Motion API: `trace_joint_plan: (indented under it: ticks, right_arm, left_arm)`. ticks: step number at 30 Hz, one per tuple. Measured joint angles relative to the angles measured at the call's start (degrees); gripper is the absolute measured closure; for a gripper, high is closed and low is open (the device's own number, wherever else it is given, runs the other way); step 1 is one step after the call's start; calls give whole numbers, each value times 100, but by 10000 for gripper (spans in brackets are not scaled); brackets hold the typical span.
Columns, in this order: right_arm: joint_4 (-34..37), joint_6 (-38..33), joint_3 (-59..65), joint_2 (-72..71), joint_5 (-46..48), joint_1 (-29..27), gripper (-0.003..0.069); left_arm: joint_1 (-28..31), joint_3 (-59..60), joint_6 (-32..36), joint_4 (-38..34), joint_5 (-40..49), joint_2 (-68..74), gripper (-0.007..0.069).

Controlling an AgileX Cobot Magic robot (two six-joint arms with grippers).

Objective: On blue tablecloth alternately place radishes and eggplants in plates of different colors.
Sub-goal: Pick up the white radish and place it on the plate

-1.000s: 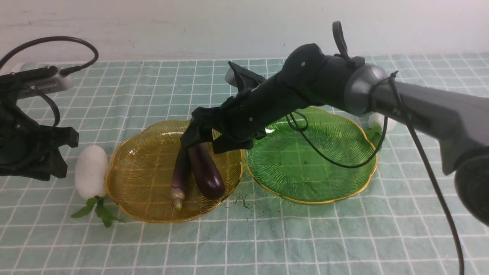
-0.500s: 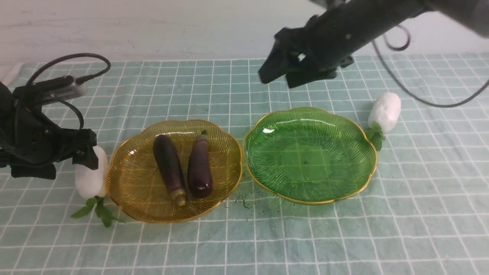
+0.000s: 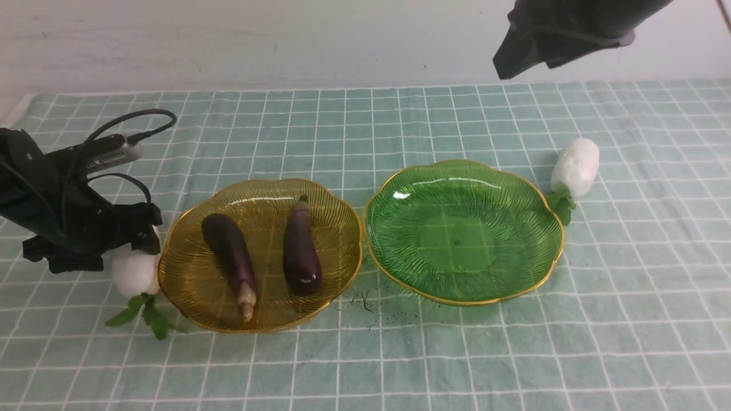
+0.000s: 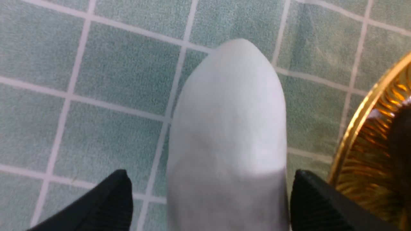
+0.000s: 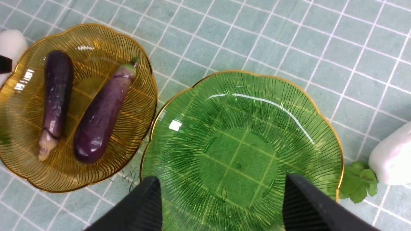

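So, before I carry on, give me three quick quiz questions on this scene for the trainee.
1. Multiple choice: which plate has nothing in it? a) the amber one b) the green one c) neither
2. True or false: both eggplants lie in the same plate.
3. Fill in the blank: the left jaws stand open on either side of a white ____.

Key: 1 b; 2 true; 3 radish.
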Motion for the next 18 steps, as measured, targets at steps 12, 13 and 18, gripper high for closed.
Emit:
trace_joint_plan:
  ticks: [12, 13, 18]
  right_arm:
    - [-986, 522, 0, 12, 20, -124, 240]
    - [-1118, 618, 0, 12, 20, -189, 249]
    - [-1659, 1390, 0, 214, -236, -1053, 285]
  left_arm:
    - [37, -686, -23, 482, 1088, -121, 202]
    - [37, -803, -23, 483, 1166, -193, 202]
    - [-600, -1872, 387, -376, 1854, -916, 202]
